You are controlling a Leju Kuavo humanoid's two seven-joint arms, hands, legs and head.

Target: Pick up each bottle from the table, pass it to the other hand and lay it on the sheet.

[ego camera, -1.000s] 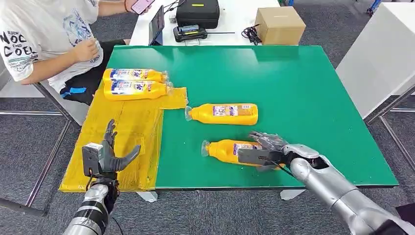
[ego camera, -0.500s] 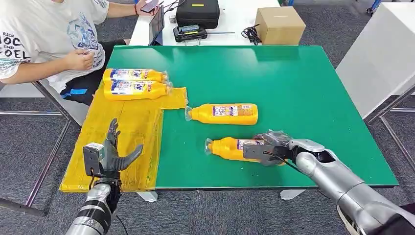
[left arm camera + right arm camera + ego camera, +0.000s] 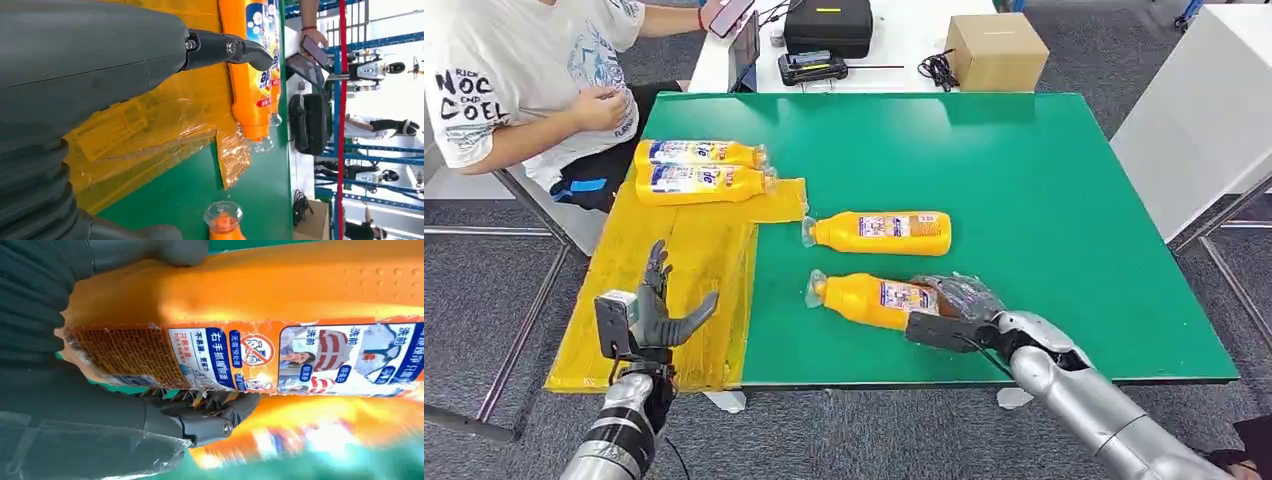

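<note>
Right hand [image 3: 952, 312] grips flat-sided glossy orange bottle [image 3: 874, 298] on table.

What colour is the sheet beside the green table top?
Yellow. The sheet shows best in the head view, with two bottles lying on it.

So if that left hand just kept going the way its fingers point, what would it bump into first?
Probably the nearer of the two bottles lying on the yellow sheet; the left hand points along the sheet toward them, though its height is unclear.
</note>
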